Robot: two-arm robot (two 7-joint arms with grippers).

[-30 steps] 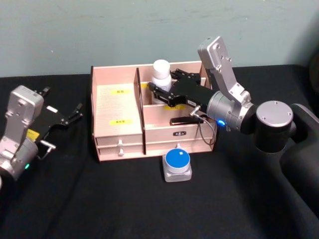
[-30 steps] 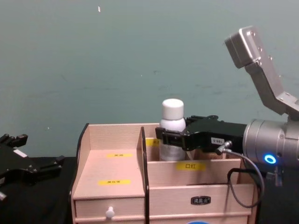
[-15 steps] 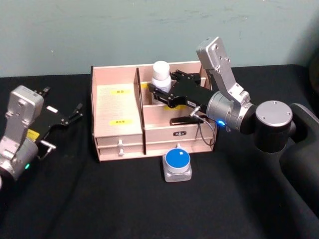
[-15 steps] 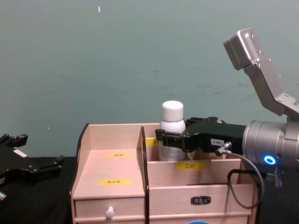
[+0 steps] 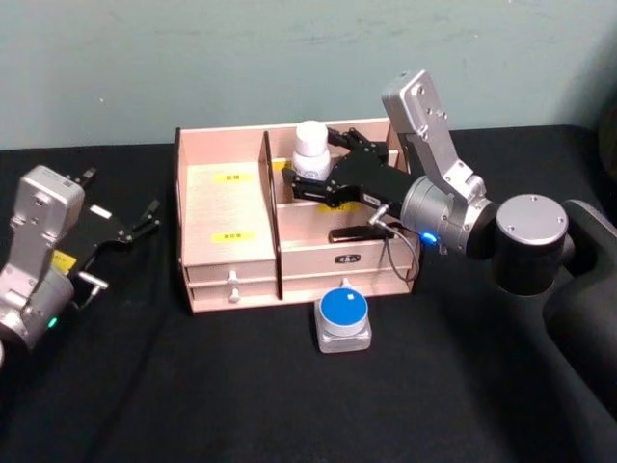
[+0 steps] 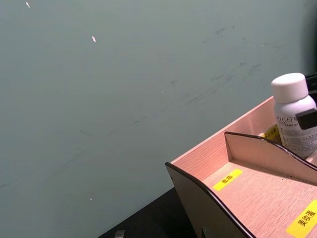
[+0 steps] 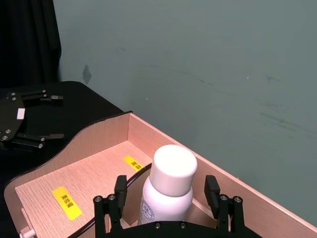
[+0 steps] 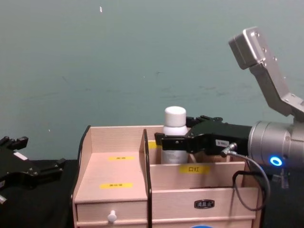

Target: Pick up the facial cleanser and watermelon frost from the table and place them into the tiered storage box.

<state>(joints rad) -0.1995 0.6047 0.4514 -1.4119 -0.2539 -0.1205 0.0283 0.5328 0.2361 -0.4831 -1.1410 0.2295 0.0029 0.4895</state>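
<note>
Tabletop (image 5: pixel 193 386) space nearest the robot is carrying the blue-lidded jar (image 5: pixel 343 311), which is sitting just in front of the tiered storage box (image 5: pixel 224 253) and is not yet being handled; it is probably the watermelon frost. Off to the robot's left, well apart from the box, the left gripper (image 7: pixel 52 116) is parked above the black cloth with its fingers spread and nothing between them. Farther back, in the raised rear compartment just right of the dark upright divider, the white bottle (image 5: pixel 310 145), most likely the facial cleanser, is standing upright. It is sitting a little lower than it was half a second ago, its cap showing closer to the box's back rim in the chest view, so it now appears to be resting on the compartment floor instead of hanging in a grasp. The right gripper (image 7: pixel 166 191) is reaching across the box from the right and is straddling the bottle with its fingers (image 7: pixel 120 187) now wide. A gap is showing on each side of the bottle, where a moment earlier they were pressing its sides. That reads as the release: the first item looks delivered. What is coming next is likely a clean withdrawal to the right without tipping the bottle, then a reach for the jar at the front.
</note>
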